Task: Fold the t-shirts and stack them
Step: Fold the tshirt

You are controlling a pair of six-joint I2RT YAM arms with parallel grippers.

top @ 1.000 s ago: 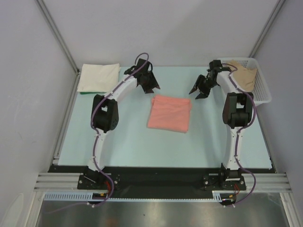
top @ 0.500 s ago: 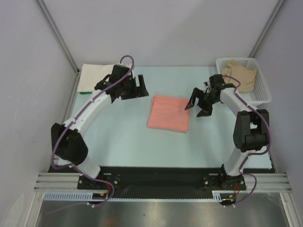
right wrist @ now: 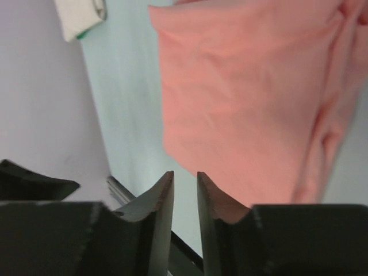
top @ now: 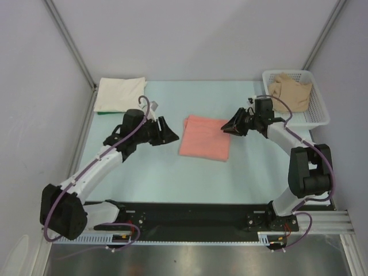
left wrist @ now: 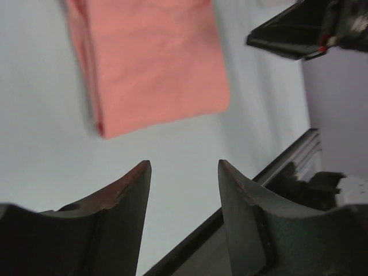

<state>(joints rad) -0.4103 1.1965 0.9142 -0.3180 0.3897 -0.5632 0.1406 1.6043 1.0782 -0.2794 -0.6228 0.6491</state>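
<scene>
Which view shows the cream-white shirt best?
The top external view: the whole folded cream-white shirt shows, far left. The right wrist view catches only one blurred corner of it; the left wrist view misses it entirely.

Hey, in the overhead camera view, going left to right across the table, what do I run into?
cream-white t-shirt → left claw → salmon-pink t-shirt → right claw → tan-beige t-shirt, lying in the basket

pink shirt (left wrist: 152, 63) cropped, cream shirt (right wrist: 79, 16) cropped
</scene>
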